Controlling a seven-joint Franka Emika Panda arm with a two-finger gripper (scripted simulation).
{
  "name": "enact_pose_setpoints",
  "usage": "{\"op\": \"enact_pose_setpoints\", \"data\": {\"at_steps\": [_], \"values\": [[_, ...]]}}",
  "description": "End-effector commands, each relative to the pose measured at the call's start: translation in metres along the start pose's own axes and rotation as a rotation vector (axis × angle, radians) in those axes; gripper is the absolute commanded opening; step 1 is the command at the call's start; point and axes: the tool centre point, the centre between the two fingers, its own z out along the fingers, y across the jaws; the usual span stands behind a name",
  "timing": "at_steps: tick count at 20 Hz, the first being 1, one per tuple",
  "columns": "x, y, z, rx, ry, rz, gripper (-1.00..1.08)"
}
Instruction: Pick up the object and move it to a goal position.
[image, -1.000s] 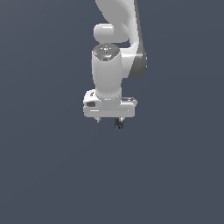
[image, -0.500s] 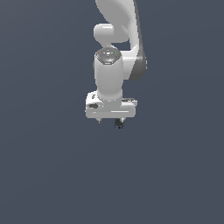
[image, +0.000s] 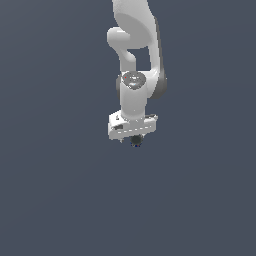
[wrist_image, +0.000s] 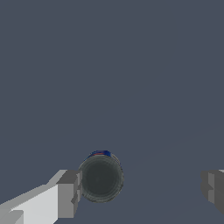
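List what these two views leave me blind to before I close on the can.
- Can, exterior view: small but mostly in view just below the gripper; little detail shows.
- Can's label, wrist view: seen from above, only a blue-red sliver shows.
- Fingers, wrist view: cut off by the picture's edges; contact with the can unclear.
- Goal position: not visible.

Exterior view: set well back, facing the arm (image: 136, 75) head-on against plain grey ground. Wrist view: close, looking straight down. Shared: gripper (wrist_image: 140, 188) and can (wrist_image: 101, 176).
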Motion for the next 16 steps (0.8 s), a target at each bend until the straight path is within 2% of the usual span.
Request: {"op": "enact_pose_setpoints", "data": {"at_steps": [1, 9, 16], "values": [[-0.013, -0.011, 0.018, 0.0, -0.009, -0.072, 1.0], [-0.043, -0.033, 0.05, 0.005, -0.027, -0.217, 1.0], [-0.047, -0.036, 0.055, 0.006, -0.03, -0.236, 1.0]]}}
